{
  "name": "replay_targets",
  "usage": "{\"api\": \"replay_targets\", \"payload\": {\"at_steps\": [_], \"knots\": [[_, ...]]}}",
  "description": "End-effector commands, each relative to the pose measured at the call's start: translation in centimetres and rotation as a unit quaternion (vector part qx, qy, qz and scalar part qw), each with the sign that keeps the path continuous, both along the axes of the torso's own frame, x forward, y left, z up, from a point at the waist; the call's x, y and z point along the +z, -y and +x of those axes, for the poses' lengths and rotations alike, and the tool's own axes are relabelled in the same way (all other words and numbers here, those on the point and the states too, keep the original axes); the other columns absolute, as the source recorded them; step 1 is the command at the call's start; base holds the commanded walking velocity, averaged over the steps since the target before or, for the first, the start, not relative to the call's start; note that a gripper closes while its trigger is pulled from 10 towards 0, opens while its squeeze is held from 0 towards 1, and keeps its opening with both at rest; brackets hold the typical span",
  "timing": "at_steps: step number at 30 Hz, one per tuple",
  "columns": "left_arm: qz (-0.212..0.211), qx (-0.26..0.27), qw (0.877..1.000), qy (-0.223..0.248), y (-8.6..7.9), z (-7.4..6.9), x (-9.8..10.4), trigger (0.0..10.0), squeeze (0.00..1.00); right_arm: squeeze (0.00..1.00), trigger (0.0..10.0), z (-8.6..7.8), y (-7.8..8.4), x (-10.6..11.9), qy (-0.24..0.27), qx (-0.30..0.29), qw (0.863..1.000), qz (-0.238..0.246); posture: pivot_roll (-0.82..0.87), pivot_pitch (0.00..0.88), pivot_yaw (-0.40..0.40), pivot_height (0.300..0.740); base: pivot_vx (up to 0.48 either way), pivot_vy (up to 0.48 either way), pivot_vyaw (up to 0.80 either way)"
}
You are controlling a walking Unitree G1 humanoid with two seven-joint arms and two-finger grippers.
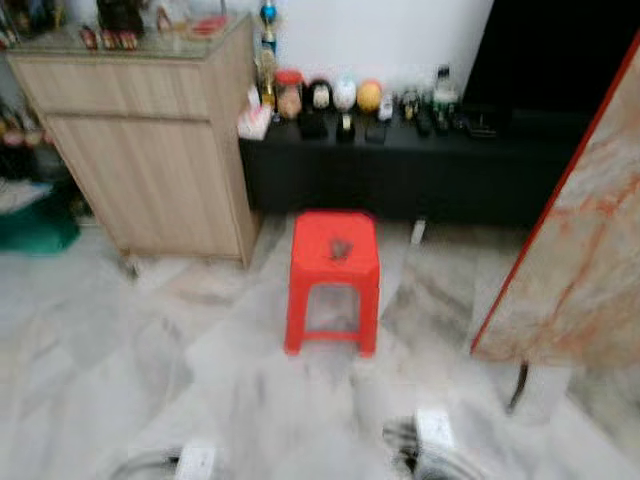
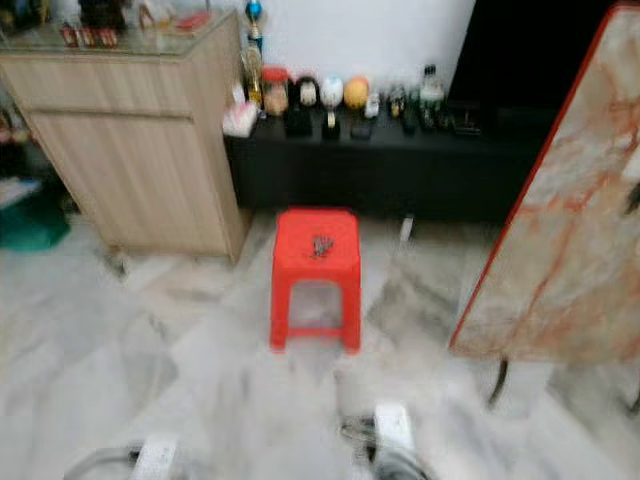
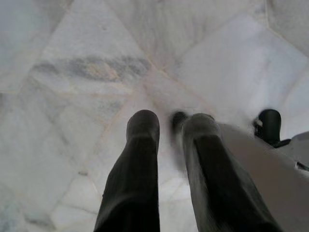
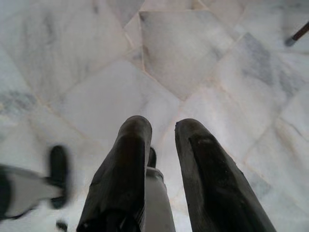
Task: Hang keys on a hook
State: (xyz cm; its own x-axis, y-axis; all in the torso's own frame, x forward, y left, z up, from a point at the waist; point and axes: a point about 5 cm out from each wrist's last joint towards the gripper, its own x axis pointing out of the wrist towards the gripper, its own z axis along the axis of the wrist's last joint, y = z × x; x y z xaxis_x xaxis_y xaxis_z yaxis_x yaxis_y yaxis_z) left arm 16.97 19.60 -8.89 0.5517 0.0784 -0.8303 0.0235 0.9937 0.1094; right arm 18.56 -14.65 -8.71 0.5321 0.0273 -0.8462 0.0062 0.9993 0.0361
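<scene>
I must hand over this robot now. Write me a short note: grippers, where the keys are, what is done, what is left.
Left gripper: open, holds nothing, hangs over the marble floor.
Right gripper: open, holds nothing, also over the floor.
Keys: a small dark bunch, blurred, on top of the red stool ahead, before the black bench.
Done: nothing picked up.
Left: walk to the stool, grasp the keys, find a hook, hang them.

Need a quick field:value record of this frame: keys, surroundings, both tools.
keys: small dark bunch lying on top of the red stool
stool position: on the marble floor, ahead of the robot, in front of the black low cabinet
wooden cabinet: left of stool
left tool: open, over floor
right tool: open, over floor
image: blurred
</scene>
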Motion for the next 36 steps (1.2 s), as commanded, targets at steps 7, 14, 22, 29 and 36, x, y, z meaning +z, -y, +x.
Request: {"api": "replay_targets", "payload": {"at_steps": [7,14,22,29,36], "knots": [[0.008,-0.006,1.0,0.0,-0.14,-0.26,-0.08,10.0,0.0,0.0,10.0,0.57,-0.64,0.28,0.008,0.006,1.0,0.004,-0.01,0.0,-0.059,0.74,0.0,0.0,0.0],[0.011,-0.015,1.0,-0.002,-0.01,-0.23,-0.09,10.0,0.0,0.0,10.0,0.59,-0.55,0.29,0.009,0.007,1.0,0.003,0.0,0.0,-0.062,0.74,0.0,0.0,0.0],[0.012,-0.01,1.0,0.003,-0.2,-0.04,0.03,10.0,0.0,0.0,10.0,0.63,-0.5,0.31,0.009,0.009,1.0,-0.001,0.0,0.0,-0.067,0.74,0.032,0.0,0.0],[0.012,-0.011,1.0,0.005,-0.16,0.13,0.1,10.0,0.0,0.0,10.0,0.64,-0.53,0.31,0.009,0.007,1.0,0.003,0.0,0.0,-0.068,0.74,0.277,0.0,0.0],[0.01,-0.012,1.0,0.004,-0.17,0.04,0.07,10.0,0.0,0.0,10.0,0.65,-0.52,0.32,0.009,0.004,1.0,0.002,0.0,0.0,-0.068,0.74,0.283,0.0,0.0]]}}
